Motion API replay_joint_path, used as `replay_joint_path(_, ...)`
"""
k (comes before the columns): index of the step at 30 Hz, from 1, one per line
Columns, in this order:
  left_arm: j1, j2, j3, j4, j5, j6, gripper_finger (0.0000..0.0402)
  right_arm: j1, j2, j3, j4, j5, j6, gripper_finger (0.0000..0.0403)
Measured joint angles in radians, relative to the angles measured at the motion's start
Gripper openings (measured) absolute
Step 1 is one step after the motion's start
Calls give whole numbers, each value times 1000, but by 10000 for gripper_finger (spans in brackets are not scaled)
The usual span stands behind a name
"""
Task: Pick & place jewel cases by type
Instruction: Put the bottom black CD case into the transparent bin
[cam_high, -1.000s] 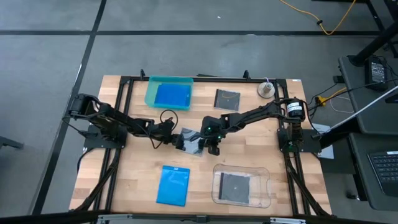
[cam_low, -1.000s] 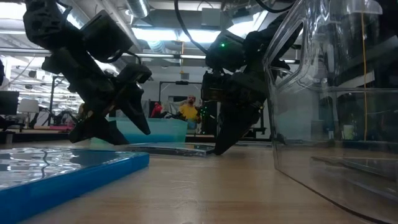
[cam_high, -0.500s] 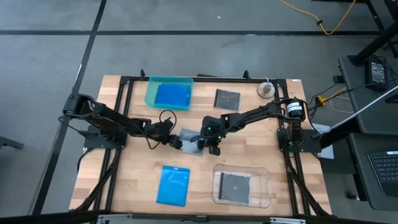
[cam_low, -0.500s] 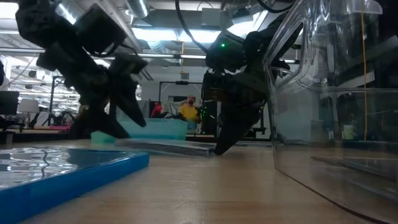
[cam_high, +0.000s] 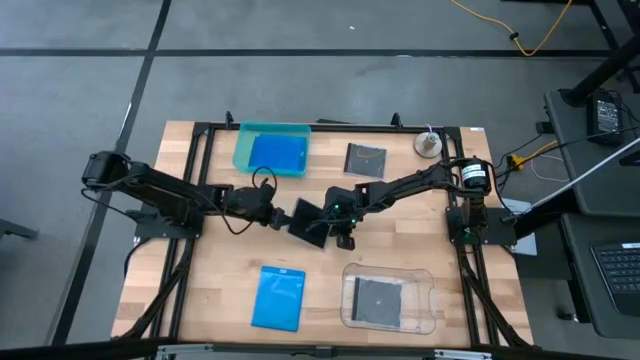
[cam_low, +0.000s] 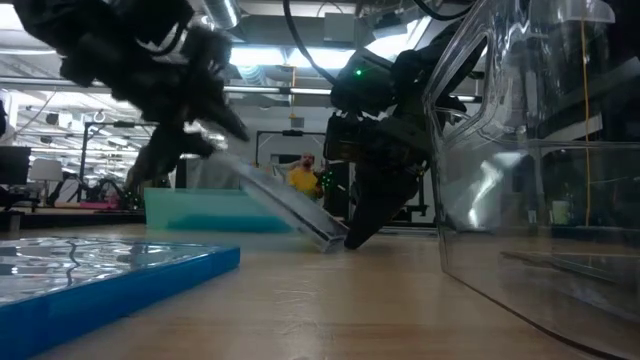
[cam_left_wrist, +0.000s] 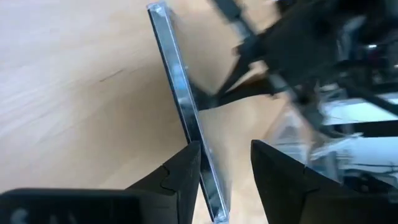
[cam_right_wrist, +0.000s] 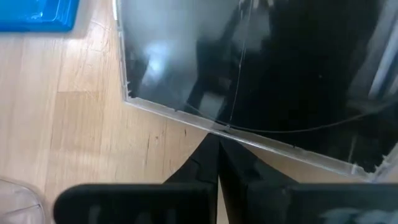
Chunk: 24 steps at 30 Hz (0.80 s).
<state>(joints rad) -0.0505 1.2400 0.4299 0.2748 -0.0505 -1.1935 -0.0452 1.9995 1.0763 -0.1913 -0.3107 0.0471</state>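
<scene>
The left gripper (cam_high: 278, 217) sat near the middle of the table (cam_high: 210, 270), its two fingers (cam_left_wrist: 180, 177) set either side of one edge of a dark case (cam_high: 310, 222) and clamped on it. In the left wrist view the case ran edge-on between those fingers, and in the low view it stood tilted, its gripped edge raised and its far edge down on the wood. The right gripper (cam_high: 343, 236) was at that low edge, its fingers pressed together with no gap and their tips touching the case's rim, as the right wrist view showed; the tips rested on the table near its middle, clear of the clear tray (cam_high: 425, 318). The left arm reached in from the table's left side, the right arm from its right side. One dark case lay flat inside the clear tray (cam_high: 380, 300), at the near right of the table. Another dark case (cam_high: 365, 160) lay flat on the wood at the far side, well apart from both grippers. A blue case (cam_high: 279, 298) lay flat at the near side, left of the clear tray. A second blue case (cam_high: 277, 154) lay in the teal tray (cam_high: 243, 135) at the far left. A small round object (cam_high: 428, 144) sat near the far right corner.
</scene>
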Motion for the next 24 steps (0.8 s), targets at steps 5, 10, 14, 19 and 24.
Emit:
replay_joint_path(5,0,-16,79,-49,-3,70,134,0,0,0,4,1,-4,9)
replay_joint_path(10,1,15,157,-155,7,134,134,0,0,0,4,2,-7,9)
replay_joint_path(14,12,21,163,-237,-25,118,134,0,0,0,3,2,-8,9)
replay_joint_path(19,31,21,162,-545,-71,66,134,0,0,0,2,2,-7,9)
replay_joint_path(24,71,21,162,-650,-143,128,134,2,0,-1,6,4,-6,9)
